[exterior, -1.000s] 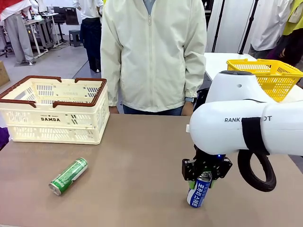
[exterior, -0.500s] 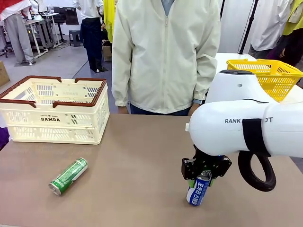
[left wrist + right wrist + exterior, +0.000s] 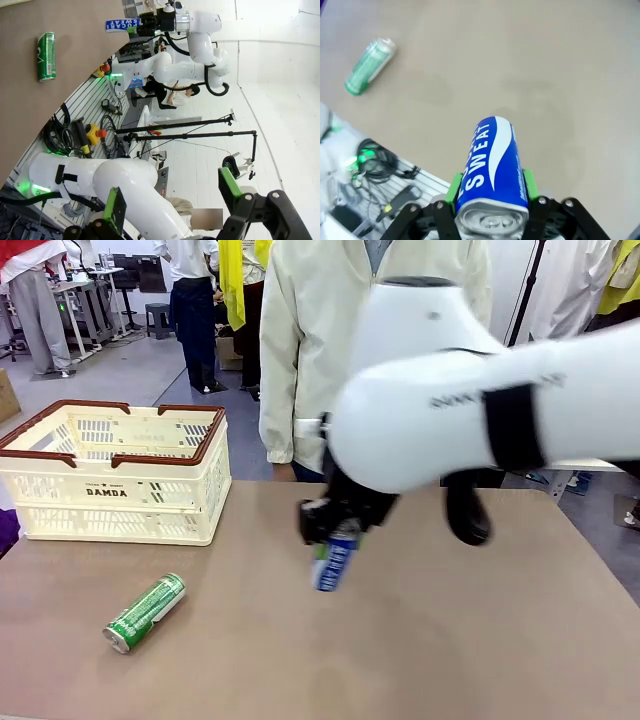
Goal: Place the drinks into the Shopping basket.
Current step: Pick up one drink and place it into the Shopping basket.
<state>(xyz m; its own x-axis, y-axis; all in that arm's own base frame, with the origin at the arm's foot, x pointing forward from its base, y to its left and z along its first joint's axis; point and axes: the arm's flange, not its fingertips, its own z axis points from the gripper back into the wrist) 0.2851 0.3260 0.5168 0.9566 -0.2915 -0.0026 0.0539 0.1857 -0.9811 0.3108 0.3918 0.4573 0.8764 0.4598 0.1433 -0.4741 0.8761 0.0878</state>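
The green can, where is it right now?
In the front view the green can lies on its side at the left of the table, nearer the camera than the cream basket.

Place: robotics lab or workshop.
Beyond the table: workbenches, stool, people standing.
Beside the table: cables, boom stands.

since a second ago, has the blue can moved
Yes: the blue can, clamped in the right gripper, has gone left and up off the table, toward the basket.

"DAMDA" on cream basket, "SWEAT" on blue can
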